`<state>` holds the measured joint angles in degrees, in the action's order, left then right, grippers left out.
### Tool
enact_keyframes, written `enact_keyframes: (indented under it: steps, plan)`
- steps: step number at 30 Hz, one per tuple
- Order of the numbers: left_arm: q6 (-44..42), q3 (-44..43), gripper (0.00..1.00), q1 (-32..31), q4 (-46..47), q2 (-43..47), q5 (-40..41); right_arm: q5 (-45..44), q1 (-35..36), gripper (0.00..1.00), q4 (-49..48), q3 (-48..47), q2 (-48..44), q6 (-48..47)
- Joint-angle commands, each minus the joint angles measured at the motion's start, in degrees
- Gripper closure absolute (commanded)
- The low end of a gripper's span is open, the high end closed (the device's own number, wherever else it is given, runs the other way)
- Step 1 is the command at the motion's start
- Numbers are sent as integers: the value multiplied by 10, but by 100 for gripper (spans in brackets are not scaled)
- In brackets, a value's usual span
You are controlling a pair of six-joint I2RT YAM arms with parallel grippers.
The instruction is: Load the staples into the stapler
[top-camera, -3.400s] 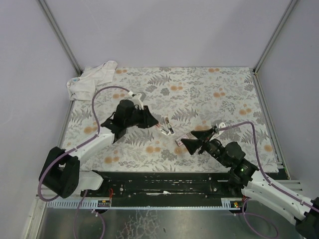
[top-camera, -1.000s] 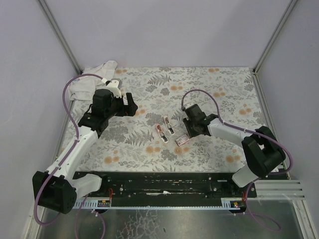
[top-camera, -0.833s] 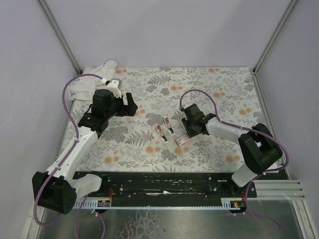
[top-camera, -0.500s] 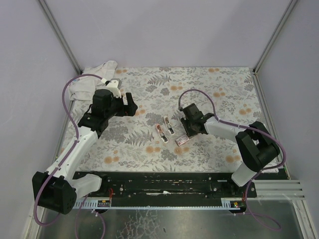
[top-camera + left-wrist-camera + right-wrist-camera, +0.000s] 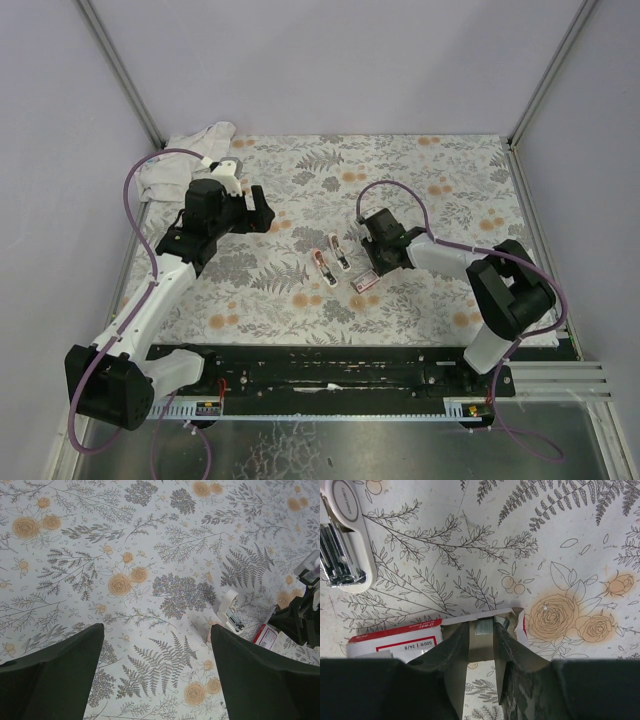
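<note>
A flowered cloth covered the bench (image 5: 450, 170), with pale walls on three sides and a crumpled white towel (image 5: 190, 160) in the corner at 10 o'clock. Near the middle lay the white stapler (image 5: 340, 254). It was opened, so that its metal channel faced up in the right wrist view; I judge it lay so to receive the staples. The small red box (image 5: 365, 283) lay just beside it at 5 o'clock, with its pale tray pulled out. The staples (image 5: 483, 626) showed as a short grey strip in that tray.

The right gripper (image 5: 481, 628) pointed down over the tray with its jaws narrow, one finger on each side of the strip. Whether they pinched it or only stood around it, I could not tell. The narrow gap suited such a thin thing.

The left gripper (image 5: 156, 630) hung at 10 o'clock of the stapler, well apart, with jaws wide and holding nothing. Probably it waited there to steady the stapler. The loading was not yet done.
</note>
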<state>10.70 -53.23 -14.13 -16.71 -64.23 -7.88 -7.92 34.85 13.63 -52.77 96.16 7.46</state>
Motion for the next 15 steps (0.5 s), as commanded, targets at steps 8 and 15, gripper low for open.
enact_keyframes:
  steps: [8, 15]
  plan:
    - [6, 3, 13, 8, 15, 1, 4, -13, -2, 77, -6, -23, 10, -10]
    - [6, 5, 13, 10, 15, 3, 7, -20, -2, 80, 13, -37, -19, -9]
